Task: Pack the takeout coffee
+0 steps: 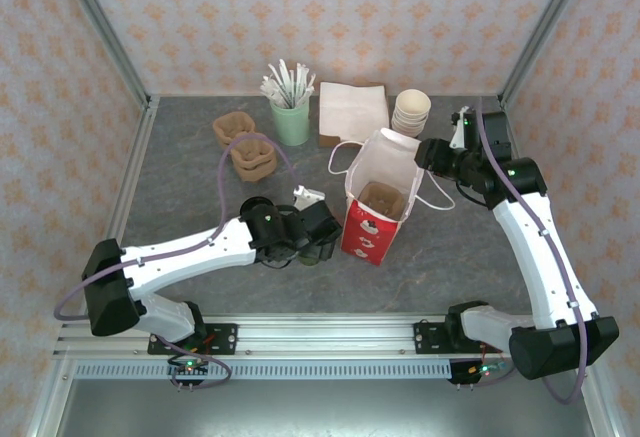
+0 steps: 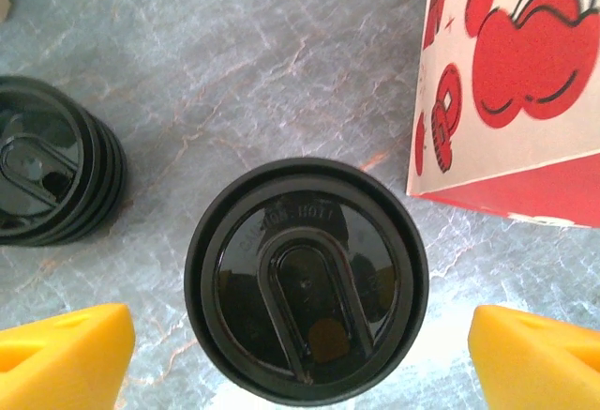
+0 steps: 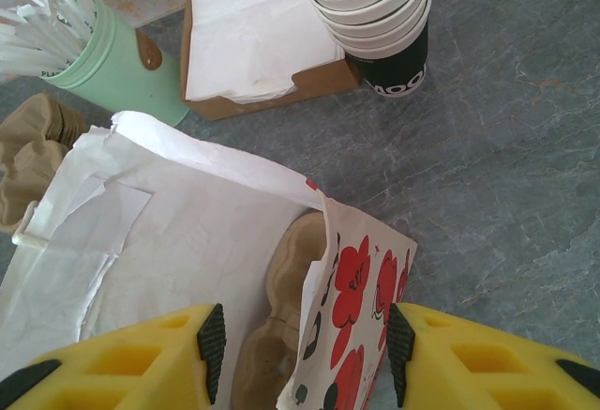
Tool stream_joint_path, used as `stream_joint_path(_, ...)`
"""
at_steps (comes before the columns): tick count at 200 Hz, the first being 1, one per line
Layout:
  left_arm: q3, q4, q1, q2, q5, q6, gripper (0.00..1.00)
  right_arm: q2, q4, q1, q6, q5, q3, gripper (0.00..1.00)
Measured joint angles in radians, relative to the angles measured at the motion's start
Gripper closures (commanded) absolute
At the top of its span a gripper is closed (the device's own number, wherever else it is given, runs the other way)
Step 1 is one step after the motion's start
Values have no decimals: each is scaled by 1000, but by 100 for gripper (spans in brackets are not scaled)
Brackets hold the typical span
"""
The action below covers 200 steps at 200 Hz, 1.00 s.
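L gripper (image 2: 300,349) open wide, astride upright cup (image 2: 306,274), not touching | bag (image 2: 511,82) close right | R gripper (image 3: 305,354) open, straddling bag rim

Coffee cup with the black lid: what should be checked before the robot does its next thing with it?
1. Coffee cup has its lid seated flat: ok.
2. Left hand open, a finger either side of the cup, not touching: ok.
3. Spare lid stack apart from the cup: ok.
4. Paper bag upright, mouth open: ok.
5. Free slot in the carrier inside the bag: cannot tell.
6. Right hand steadying the bag: cannot tell; its fingers stand apart either side of one wall.
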Motion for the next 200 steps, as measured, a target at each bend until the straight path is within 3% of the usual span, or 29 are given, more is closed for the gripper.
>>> stream_joint_path(77,23,-51,18,60,80,-27,8,1,0,0,-3,-18,0,49)
stream_joint_path(200,24,-50,35,109,98,-26,15,5,0,0,-8,-41,0,49)
